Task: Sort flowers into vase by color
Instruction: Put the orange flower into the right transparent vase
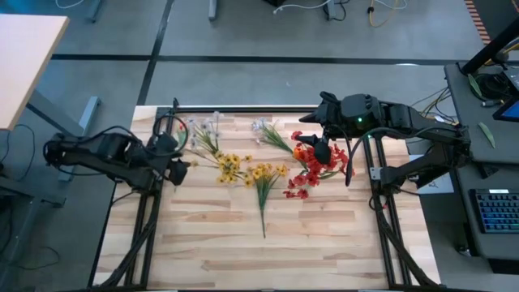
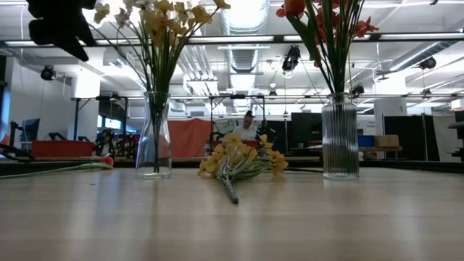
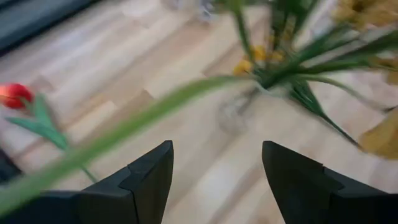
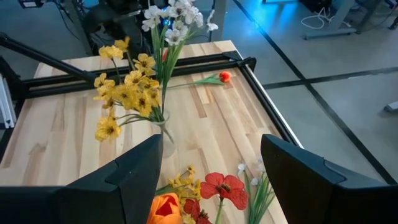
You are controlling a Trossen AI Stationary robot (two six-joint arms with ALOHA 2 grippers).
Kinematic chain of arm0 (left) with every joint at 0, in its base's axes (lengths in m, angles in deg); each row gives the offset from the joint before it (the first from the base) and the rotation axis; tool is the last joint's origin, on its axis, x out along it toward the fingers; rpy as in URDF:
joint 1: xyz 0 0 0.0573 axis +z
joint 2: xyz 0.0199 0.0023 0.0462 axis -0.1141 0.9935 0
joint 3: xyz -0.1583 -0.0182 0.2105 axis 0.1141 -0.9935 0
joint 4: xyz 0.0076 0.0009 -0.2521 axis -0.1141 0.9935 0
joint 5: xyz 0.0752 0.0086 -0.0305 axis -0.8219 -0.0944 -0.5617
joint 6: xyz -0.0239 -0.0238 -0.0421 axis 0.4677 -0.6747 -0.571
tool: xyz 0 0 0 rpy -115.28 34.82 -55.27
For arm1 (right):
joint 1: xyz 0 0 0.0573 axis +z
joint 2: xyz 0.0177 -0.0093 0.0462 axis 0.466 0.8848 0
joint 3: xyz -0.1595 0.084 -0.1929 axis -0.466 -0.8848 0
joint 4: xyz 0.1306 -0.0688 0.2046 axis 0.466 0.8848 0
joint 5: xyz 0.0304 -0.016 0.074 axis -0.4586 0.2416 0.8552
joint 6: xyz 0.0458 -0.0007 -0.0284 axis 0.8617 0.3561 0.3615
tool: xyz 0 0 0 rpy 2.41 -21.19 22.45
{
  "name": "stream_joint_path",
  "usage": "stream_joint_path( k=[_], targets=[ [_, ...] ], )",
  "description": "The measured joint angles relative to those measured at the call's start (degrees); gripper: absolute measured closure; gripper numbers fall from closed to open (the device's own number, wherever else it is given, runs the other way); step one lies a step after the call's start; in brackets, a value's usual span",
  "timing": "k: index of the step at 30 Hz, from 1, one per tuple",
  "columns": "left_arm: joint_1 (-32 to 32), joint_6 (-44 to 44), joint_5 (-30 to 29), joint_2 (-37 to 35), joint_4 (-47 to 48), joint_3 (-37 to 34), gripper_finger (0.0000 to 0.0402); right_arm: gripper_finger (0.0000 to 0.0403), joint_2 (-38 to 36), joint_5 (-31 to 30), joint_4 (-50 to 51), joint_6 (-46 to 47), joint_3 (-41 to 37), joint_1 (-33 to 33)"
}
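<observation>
Two glass vases stand on the table. The smooth vase (image 2: 154, 138) holds yellow and white flowers (image 4: 140, 87). The ribbed vase (image 2: 341, 138) holds red flowers (image 1: 312, 170). Between them a yellow spray (image 1: 263, 182) lies flat, its stalk toward the near edge. A single red flower (image 4: 224, 76) lies by the far left edge. My left gripper (image 3: 214, 180) hangs open beside the smooth vase with nothing between its fingers. My right gripper (image 4: 211, 180) hangs open over the red flowers, holding nothing.
Black frame rails (image 1: 146, 219) run along the table's left and right sides, and one runs along its far edge. The near half of the wooden top (image 1: 268, 259) is bare. Desks with a keyboard (image 1: 495, 211) stand off to the right.
</observation>
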Motion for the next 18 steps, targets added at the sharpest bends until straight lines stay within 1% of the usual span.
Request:
stream_joint_path(
  k=[2,7,13,15,18],
  targets=[
    [0.0,0.7,2.5,0.3,0.0,1.2,0.0172,0.0138,0.0,0.0,0.3,0.1,0.0,0.0],
    [0.0,3.0,5.6,1.5,0.9,6.1,0.0172,0.0138,0.0,0.0,0.6,0.1,0.0,0.0],
    [0.0,3.5,6.0,3.0,7.0,13.0,0.0172,0.0138,0.0,0.0,0.6,0.0,0.0,0.0],
    [-0.1,2.8,6.8,3.2,8.0,13.9,0.0172,0.0138,0.0,0.0,0.8,0.0,0.0,0.0],
    [-0.2,-0.6,10.6,3.3,10.1,14.2,0.0172,0.0138,0.0,0.0,1.1,0.0,0.0,0.0]
  ],
)
